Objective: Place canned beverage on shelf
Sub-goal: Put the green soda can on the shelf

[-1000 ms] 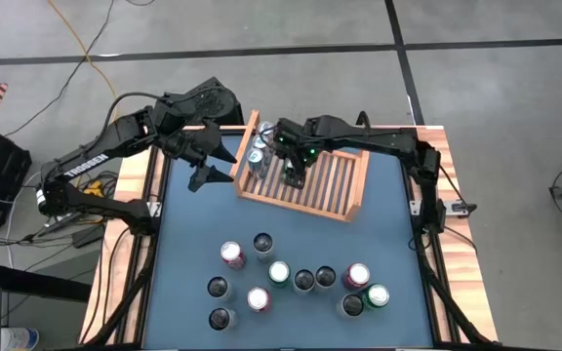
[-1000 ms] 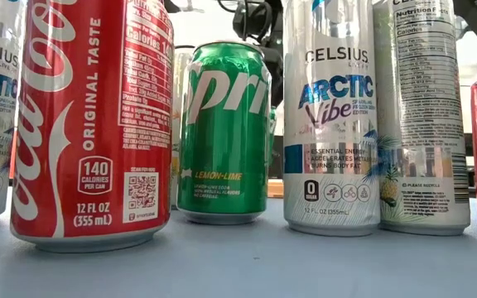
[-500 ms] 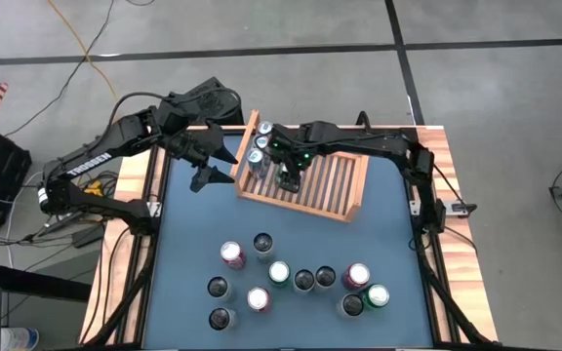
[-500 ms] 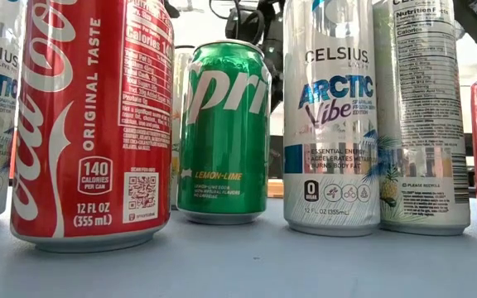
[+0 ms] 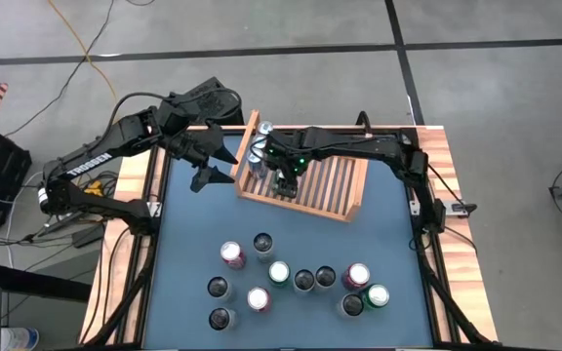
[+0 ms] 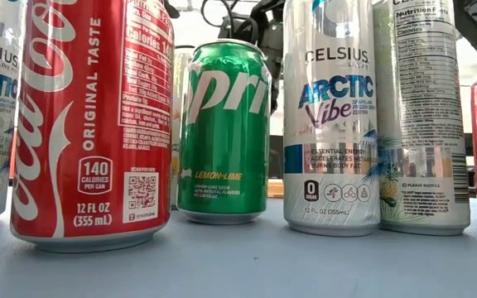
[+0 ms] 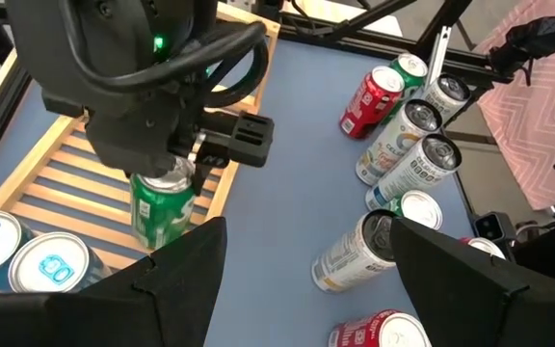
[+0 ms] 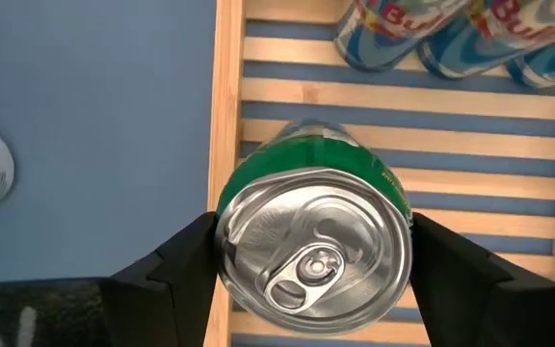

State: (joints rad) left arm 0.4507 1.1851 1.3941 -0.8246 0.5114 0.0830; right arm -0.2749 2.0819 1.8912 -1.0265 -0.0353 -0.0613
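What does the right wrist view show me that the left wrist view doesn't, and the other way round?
Only the right wrist view: the green can's silver lid and pull tab from straight above, flanked by the right pincer's two fingers, and red print on the blue cans.
Only the left wrist view: most of the loose cans waiting on the blue table, and the open left pincer hanging back.
Both: the green can upright over the shelf's slats, blue cans beside it.

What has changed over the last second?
The right pincer, holding the green can, came down over the shelf near the blue-and-silver cans at its left end. The left pincer stayed open beside the shelf; the table cans stayed put.
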